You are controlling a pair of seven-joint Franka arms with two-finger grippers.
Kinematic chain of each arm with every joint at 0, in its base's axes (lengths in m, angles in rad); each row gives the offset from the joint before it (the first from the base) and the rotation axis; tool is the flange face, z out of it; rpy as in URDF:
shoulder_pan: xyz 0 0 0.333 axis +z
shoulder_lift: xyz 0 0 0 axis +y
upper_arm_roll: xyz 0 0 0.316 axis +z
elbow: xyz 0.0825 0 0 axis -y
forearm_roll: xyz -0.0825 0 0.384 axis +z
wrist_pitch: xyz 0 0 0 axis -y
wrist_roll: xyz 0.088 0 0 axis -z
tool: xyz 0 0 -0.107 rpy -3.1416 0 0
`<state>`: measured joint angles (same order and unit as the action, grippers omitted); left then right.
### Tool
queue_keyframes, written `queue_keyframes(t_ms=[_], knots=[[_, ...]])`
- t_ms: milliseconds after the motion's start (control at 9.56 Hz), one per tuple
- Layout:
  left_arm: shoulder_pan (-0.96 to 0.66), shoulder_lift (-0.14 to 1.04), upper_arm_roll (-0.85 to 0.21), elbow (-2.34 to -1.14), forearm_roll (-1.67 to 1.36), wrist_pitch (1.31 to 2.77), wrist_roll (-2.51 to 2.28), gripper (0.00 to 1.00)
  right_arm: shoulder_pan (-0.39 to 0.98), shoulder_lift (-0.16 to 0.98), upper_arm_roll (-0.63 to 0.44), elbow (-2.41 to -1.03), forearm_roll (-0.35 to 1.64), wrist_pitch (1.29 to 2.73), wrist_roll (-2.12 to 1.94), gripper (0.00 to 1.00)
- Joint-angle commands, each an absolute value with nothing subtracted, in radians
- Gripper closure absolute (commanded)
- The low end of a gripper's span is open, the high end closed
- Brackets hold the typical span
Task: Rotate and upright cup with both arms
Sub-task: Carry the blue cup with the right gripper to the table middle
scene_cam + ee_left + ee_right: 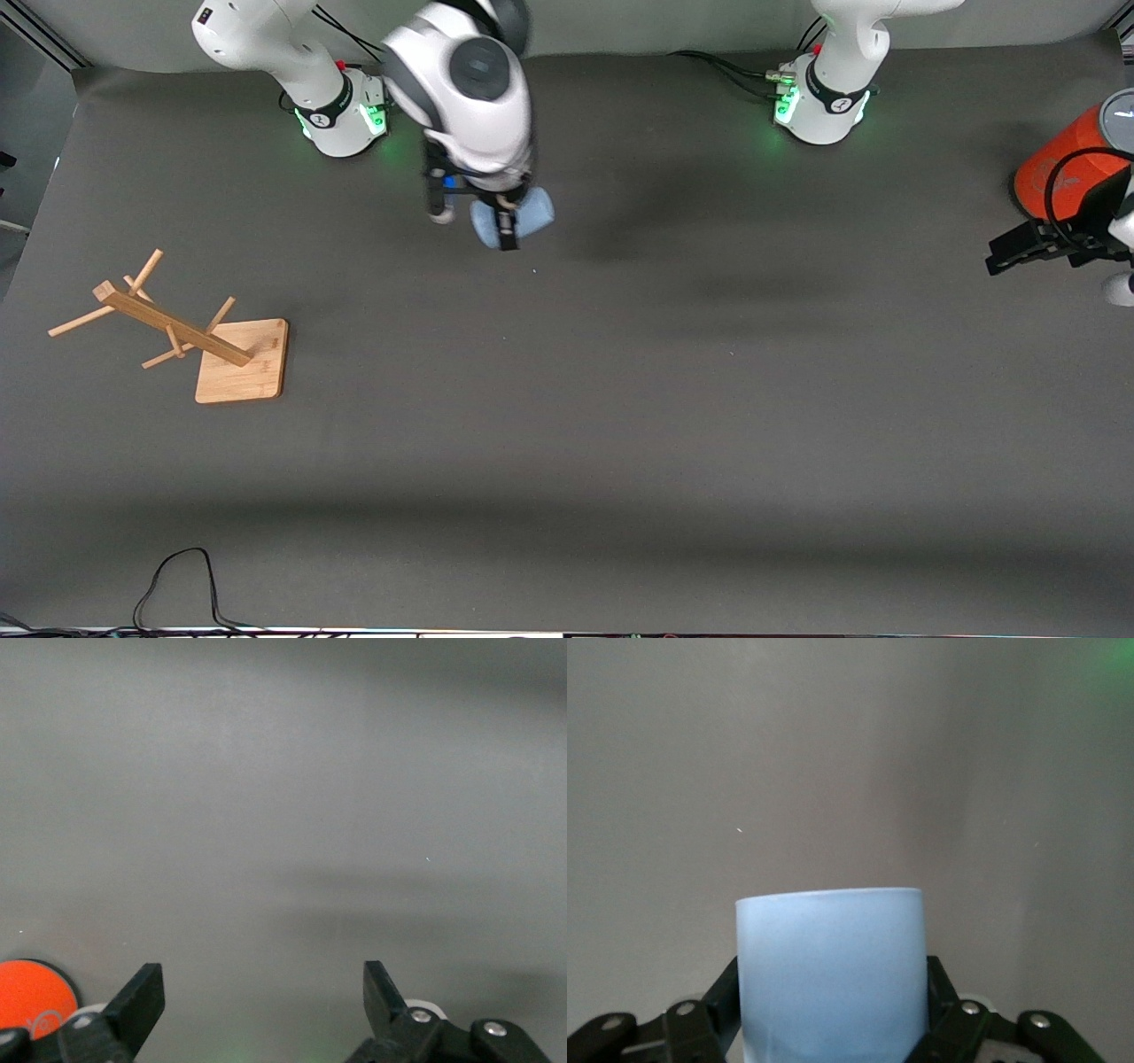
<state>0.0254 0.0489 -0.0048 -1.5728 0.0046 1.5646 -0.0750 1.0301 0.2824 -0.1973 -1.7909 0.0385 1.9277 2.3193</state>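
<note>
One cup: I count a single pale-blue cup (523, 217), clamped in the right gripper (507, 232) and held up over the table (620, 425) toward the robots' bases, between the two bases but closer to the right arm's.
Cup axis: lying sideways in my front view, long axis roughly level, one end toward the left arm's end of the table and the other toward the right arm's; I cannot tell which end is the mouth.
Cup in right wrist view: the cup (831, 979) fills the gap between the two fingers (713, 1010), its end pointing away from the camera.
Right gripper: closed on the cup's sides, one finger on each side.
Left gripper: I see the left gripper (1036, 244) at the left arm's end of the table, just beside the orange cylinder (1059, 164); in its wrist view the left gripper (264, 1005) stands wide apart with nothing between the fingers, and this arm waits.
Two arms: both bases glow green.
One wooden rack: the rack (177, 332) stands on its square base toward the right arm's end, nearer my front camera than the cup.
One cylinder: orange with a grey top.
One cable: a black cable (182, 580) loops at the table edge nearest the front camera.
</note>
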Motion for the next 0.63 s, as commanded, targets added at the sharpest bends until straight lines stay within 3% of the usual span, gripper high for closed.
queue_keyframes(t_ms=[0,209,523], knots=[[0.031,0.064,-0.008,-1.559,0.009,1.560,-0.077,0.00,1.074,0.455,-0.210,-1.640,0.038,1.942,2.454,0.47],[0.058,0.074,-0.009,-1.559,0.003,1.565,-0.078,0.00,1.117,0.616,-0.212,-1.524,0.031,1.948,2.564,0.48],[0.063,0.112,-0.009,-1.557,0.002,1.568,-0.078,0.00,1.123,0.767,-0.212,-1.425,0.025,1.950,2.637,0.49]])
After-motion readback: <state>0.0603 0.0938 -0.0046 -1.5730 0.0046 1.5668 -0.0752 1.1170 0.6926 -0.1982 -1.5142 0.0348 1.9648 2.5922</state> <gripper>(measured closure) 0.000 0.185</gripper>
